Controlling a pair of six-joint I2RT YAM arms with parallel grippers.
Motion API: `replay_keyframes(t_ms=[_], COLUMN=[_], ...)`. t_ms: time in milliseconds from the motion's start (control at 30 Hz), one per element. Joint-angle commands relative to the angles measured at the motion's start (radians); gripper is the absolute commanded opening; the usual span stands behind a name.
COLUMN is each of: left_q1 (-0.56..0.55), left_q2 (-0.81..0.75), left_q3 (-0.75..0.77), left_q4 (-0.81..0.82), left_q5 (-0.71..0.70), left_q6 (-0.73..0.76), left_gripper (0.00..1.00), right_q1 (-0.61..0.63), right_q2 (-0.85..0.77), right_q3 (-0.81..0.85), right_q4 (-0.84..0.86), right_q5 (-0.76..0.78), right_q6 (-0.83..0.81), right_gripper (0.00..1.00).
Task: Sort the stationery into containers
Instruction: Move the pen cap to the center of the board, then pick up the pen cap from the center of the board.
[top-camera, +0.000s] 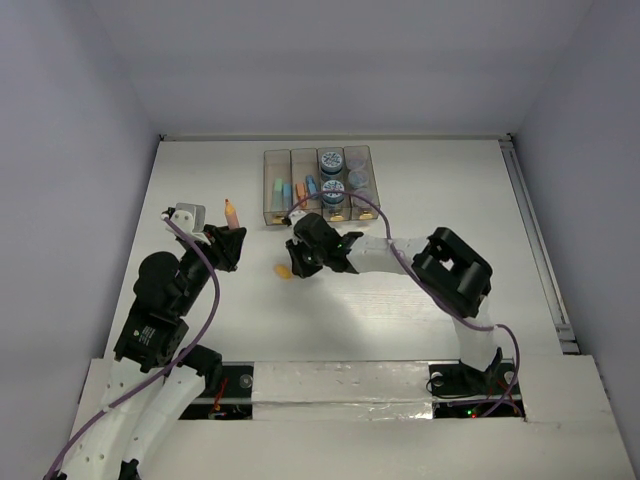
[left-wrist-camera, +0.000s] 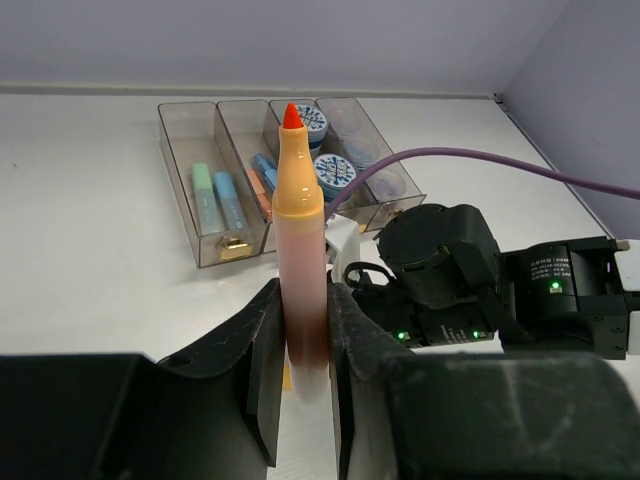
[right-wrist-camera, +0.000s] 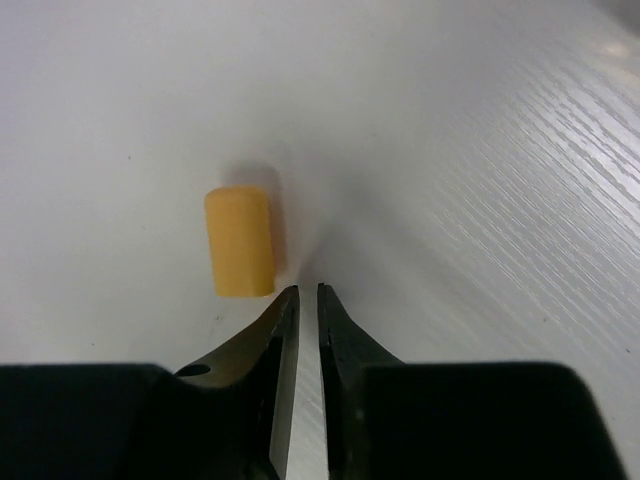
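Left of the bins (top-camera: 271, 157), left gripper (left-wrist-camera: 305, 300) clamps an uncapped orange marker (left-wrist-camera: 300, 225) upright, tip up. Right gripper (right-wrist-camera: 308, 292), jaws a slit apart and empty, sits just beside the matching cap (right-wrist-camera: 240, 242), probably for recapping before binning.

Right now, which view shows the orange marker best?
Left wrist: the marker is large and sharp, uncapped, upright between the fingers. The top view shows it small; the right wrist view does not show it.
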Motion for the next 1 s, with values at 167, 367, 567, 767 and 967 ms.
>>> replay_keyframes(t_ms=[167, 367, 567, 767, 967], left_q1=[0.007, 0.007, 0.007, 0.016, 0.016], left_q2=[0.004, 0.002, 0.005, 0.004, -0.002], left_q3=[-0.001, 0.001, 0.001, 0.002, 0.002], left_q4=[0.040, 0.043, 0.044, 0.046, 0.046], left_q5=[0.017, 0.018, 0.022, 0.026, 0.029], left_q6=[-0.007, -0.005, -0.005, -0.004, -0.004], left_gripper=[0.00, 0.00, 0.00, 0.00, 0.00], right_q1=[0.007, 0.007, 0.007, 0.027, 0.036], right_q2=[-0.100, -0.109, -0.042, 0.032, -0.002], right_q3=[0.037, 0.095, 0.198, 0.289, 0.226], right_q4=[-0.102, -0.129, -0.152, -0.208, -0.208], right_q5=[0.060, 0.037, 0.007, 0.020, 0.012], right_q6=[-0.073, -0.075, -0.009, 0.054, 0.095], right_gripper=[0.33, 0.62, 0.72, 0.72, 0.70])
